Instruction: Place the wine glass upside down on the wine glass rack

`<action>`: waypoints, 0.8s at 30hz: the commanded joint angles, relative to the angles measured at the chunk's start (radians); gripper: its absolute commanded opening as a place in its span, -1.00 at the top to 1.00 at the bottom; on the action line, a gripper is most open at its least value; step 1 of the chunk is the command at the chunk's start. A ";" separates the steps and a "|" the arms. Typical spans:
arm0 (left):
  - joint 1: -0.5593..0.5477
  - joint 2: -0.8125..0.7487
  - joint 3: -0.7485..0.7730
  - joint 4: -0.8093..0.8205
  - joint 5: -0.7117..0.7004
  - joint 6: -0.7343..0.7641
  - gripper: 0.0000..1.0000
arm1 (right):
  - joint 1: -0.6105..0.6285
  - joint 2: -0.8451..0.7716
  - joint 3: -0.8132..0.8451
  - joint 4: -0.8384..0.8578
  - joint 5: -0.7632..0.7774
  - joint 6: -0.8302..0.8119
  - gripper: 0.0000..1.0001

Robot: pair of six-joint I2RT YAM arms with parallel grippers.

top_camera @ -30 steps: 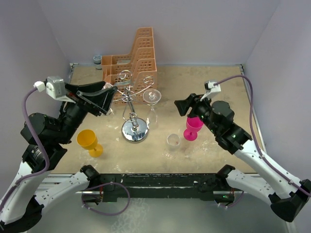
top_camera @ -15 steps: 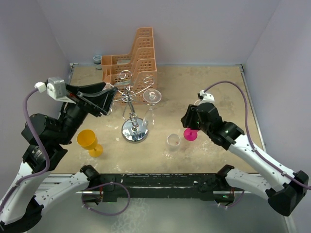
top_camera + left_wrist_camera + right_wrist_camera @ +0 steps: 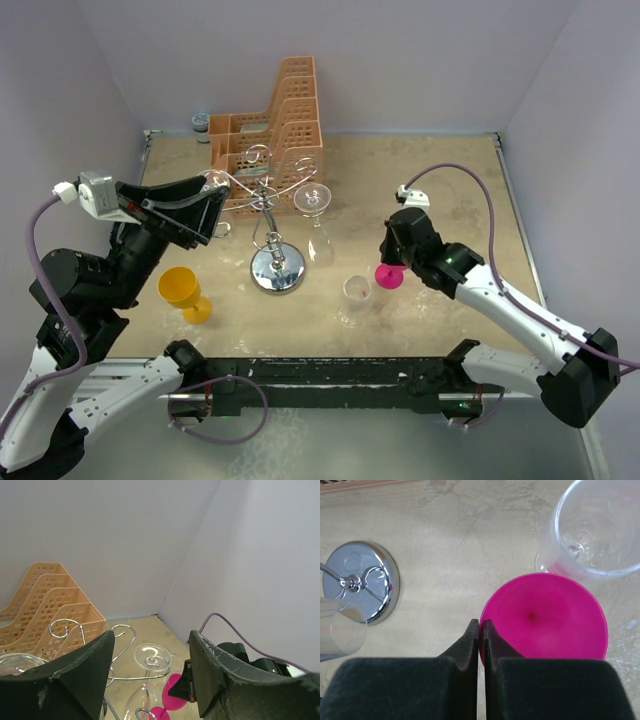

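Pinching pink glass (image 3: 543, 617) rim, seemingly, clear glass (image 3: 592, 530) beside

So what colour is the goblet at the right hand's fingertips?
The goblet is bright pink; the right wrist view shows it best.

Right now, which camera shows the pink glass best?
The right wrist view: it looks straight down into the pink glass, close, mostly unobstructed. The top external view shows only part of it beneath the right arm; the left wrist view catches much of it beside a clear glass.
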State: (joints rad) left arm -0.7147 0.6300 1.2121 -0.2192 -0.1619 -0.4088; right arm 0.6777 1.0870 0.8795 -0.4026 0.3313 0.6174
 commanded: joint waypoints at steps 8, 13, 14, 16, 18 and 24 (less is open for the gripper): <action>-0.002 0.035 0.035 -0.030 -0.006 -0.046 -0.18 | -0.003 -0.044 0.099 0.094 -0.016 -0.092 1.00; -0.003 0.090 0.044 0.018 0.032 -0.055 -0.18 | -0.004 -0.161 0.118 0.188 0.027 -0.109 1.00; -0.003 0.105 0.048 0.032 0.045 -0.057 -0.18 | -0.002 -0.188 0.118 0.218 0.046 -0.113 1.00; -0.003 0.136 0.056 0.056 0.071 -0.066 -0.18 | -0.003 -0.246 0.108 0.295 0.072 -0.117 1.00; -0.003 0.167 0.061 0.088 0.101 -0.091 -0.18 | -0.002 -0.305 0.085 0.387 0.082 -0.121 1.00; -0.003 0.241 0.065 0.222 0.156 -0.275 -0.18 | -0.003 -0.471 -0.025 0.752 0.062 -0.115 1.00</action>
State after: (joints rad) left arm -0.7147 0.8421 1.2419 -0.1558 -0.0715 -0.5369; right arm 0.6777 0.6956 0.9169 0.0093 0.3767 0.5179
